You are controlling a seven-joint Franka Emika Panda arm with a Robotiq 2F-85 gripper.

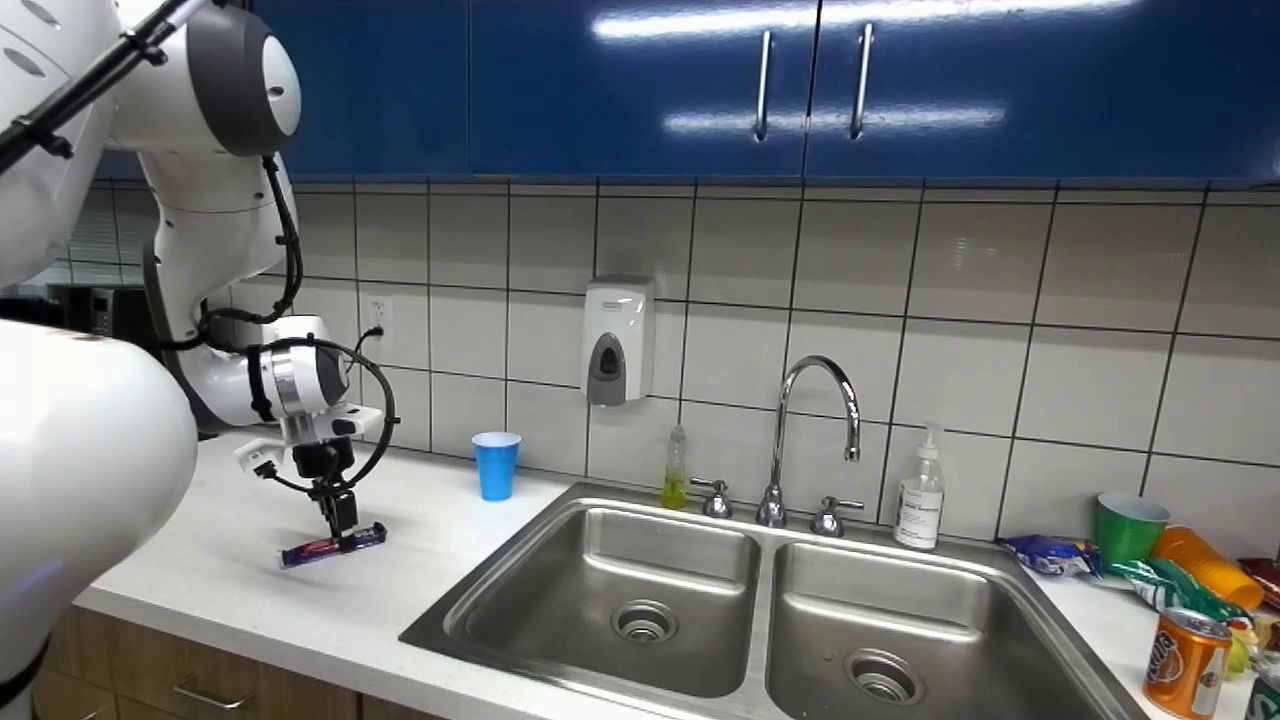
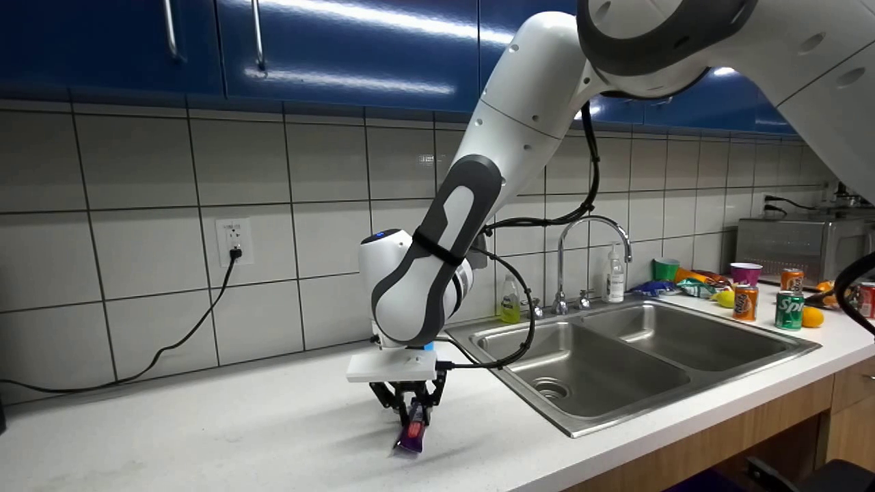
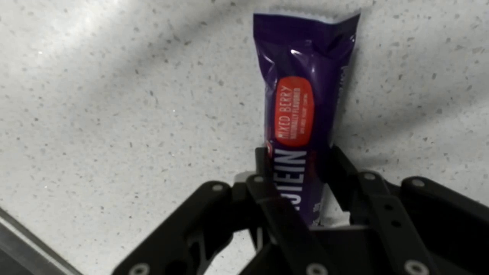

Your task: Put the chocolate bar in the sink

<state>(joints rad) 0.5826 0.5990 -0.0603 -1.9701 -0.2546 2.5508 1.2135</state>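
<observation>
At the down-pointed gripper, pinching the purple chocolate bar by its long sides between both fingers — on or just above the white countertop, cannot tell which. Next outward, in an exterior view, note a blue cup upright near the tiled wall, then the sink — well apart from the bar. Past the sink, see an orange can and a green cup.

hand pinches the purple bar
</observation>
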